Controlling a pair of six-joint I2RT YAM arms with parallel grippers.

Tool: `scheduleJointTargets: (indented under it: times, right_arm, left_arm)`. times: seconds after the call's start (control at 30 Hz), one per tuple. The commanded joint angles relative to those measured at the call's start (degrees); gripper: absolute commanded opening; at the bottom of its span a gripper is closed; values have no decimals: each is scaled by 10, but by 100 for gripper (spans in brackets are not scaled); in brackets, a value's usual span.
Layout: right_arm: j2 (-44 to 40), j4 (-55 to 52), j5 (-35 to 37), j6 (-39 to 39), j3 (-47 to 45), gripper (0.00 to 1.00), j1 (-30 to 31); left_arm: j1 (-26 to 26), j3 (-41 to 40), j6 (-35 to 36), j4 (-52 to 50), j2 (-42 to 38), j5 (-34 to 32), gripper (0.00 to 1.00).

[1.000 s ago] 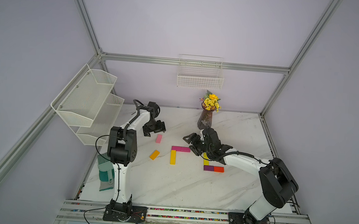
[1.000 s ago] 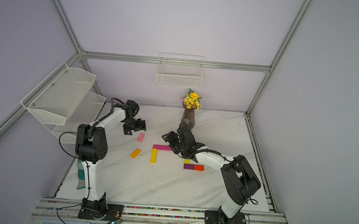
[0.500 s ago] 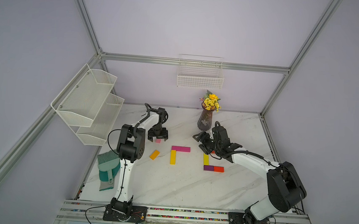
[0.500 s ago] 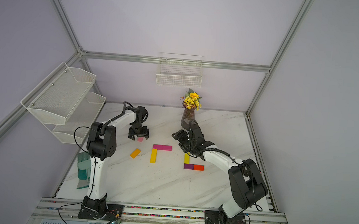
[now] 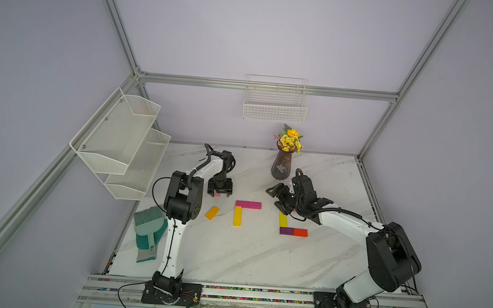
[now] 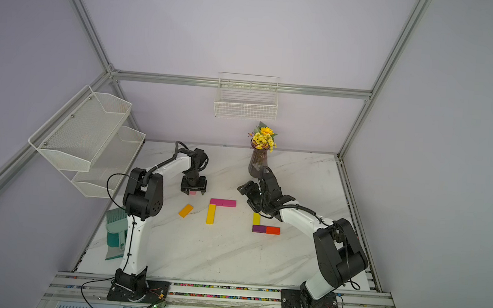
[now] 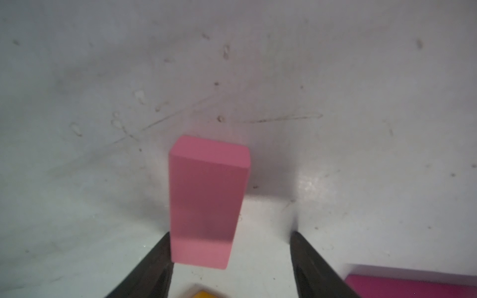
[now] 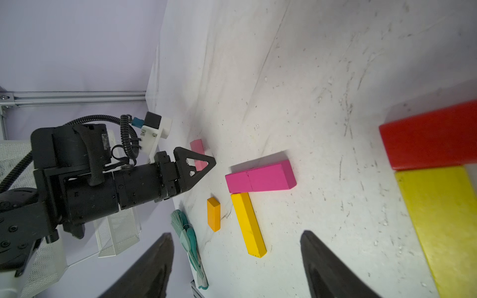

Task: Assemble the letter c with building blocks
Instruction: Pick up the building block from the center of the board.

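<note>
My left gripper (image 5: 219, 193) straddles the pink block (image 7: 206, 201) on the tabletop (image 5: 246, 257). Its jaws are apart, with one touching the block's side. The block lies at ten o'clock from the magenta blocks (image 5: 248, 204), and I'd guess it extends that corner of the C. From above, the gripper hides most of it. My right gripper (image 5: 276, 198) hangs open and empty, and its arm covers a red block (image 8: 428, 139).

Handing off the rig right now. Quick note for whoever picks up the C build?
Left gripper: open, straddling the pink block, no grip yet.
Right gripper: open, empty, hovering.
Done: red block, yellow block, purple block and second red block look joined into a C, partly hidden by the right arm.
In progress: magenta blocks plus the other yellow block form a corner; bottom row missing.
Left: pink block and loose orange block unplaced.
</note>
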Motion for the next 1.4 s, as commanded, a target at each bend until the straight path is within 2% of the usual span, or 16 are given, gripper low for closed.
scheduleJointTargets:
  times: [0.0, 0.27, 0.4, 0.5, 0.83, 0.93, 1.0, 1.1, 1.37]
  right_arm:
    - [-28, -19, 2, -7, -8, 79, -3]
    - [-41, -23, 15, -2, -21, 79, -3]
    - [-47, -30, 23, -2, -21, 79, -3]
    - [-50, -35, 25, -1, -19, 79, -3]
    - [-51, -49, 18, -8, -16, 79, -3]
    - [-58, -53, 16, -14, -23, 79, -3]
    - [-65, -58, 16, -21, -30, 79, -3]
    - [-81, -66, 14, -33, -44, 80, -3]
    - [-160, -111, 9, -69, -96, 79, -15]
  left_arm:
    - [7, -10, 6, -6, 9, -26, 70]
    - [48, -4, 17, -3, 16, -28, 71]
    - [49, -6, 32, -3, 15, -31, 69]
    - [48, -9, 37, 0, 15, -21, 61]
    - [35, -10, 44, 1, -24, 19, 9]
    - [24, -11, 35, 1, -65, 61, 4]
    - [8, -12, 26, 3, -95, 85, 1]
    - [-41, -11, 17, 9, -133, 109, 0]
    - [-221, -31, -35, 27, -157, 95, 0]
